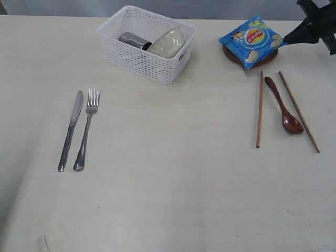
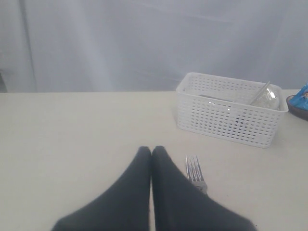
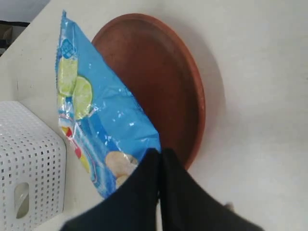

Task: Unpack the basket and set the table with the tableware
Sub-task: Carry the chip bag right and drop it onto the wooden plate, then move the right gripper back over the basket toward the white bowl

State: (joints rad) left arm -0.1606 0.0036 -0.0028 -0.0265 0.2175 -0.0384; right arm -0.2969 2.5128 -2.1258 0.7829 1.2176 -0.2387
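Knife (image 1: 71, 130), fork (image 1: 86, 131), chopsticks (image 1: 259, 109), spoon (image 1: 283, 107) laid. Bowl (image 1: 168, 43), mug (image 1: 134, 40) in basket (image 1: 142, 65), upper ctr. L gripper (image 2: 151, 151) fingers together, empty; R gripper (image 3: 160, 153) together at chip bag (image 1: 249, 41) on plate (image 3: 163, 82).

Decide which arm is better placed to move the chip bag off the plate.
Right. The right claw is shut on a corner of the chip bag, which lies on the plate; the left claw is shut, empty, held up well short of the fork.
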